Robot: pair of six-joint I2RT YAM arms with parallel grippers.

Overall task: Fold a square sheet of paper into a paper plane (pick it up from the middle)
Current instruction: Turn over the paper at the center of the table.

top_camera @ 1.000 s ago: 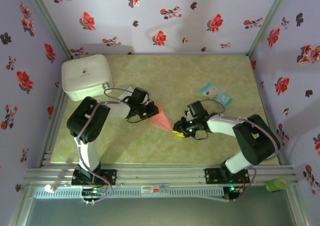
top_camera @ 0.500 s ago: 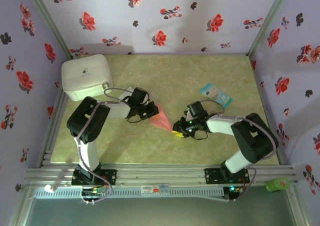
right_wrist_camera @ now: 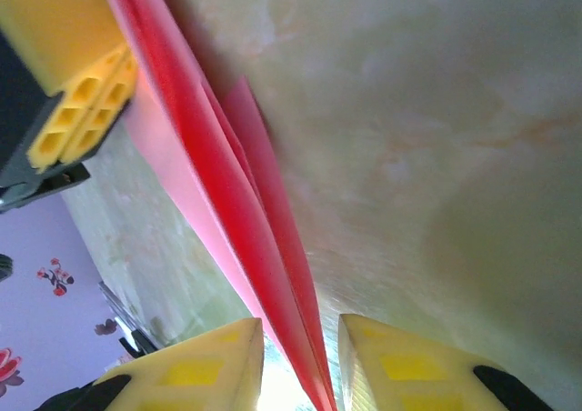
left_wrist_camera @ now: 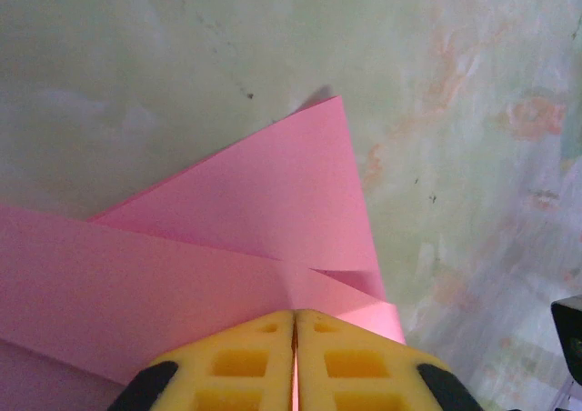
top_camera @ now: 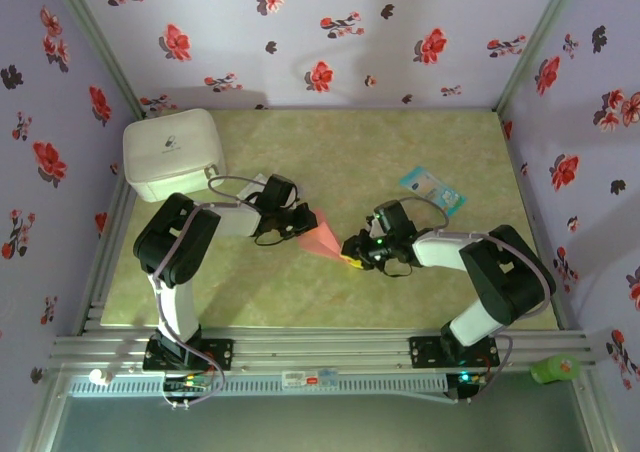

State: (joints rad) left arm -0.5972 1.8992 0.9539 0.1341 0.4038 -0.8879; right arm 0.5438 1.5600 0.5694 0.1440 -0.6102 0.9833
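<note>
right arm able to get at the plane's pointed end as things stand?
Probably yes. The right gripper straddles the pointed end of the paper plane, jaws open, with only paper between them. The left gripper is shut on the wide end, clear of the right one.

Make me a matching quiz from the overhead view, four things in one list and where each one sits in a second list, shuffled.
Things:
1. white box
2. teal packet
3. pink paper
4. green object

Places:
A. middle of the table
B. far left corner of the table
C. off the table, near right
D. right side of the table

Pairs: 1-B, 2-D, 3-A, 4-C
</note>
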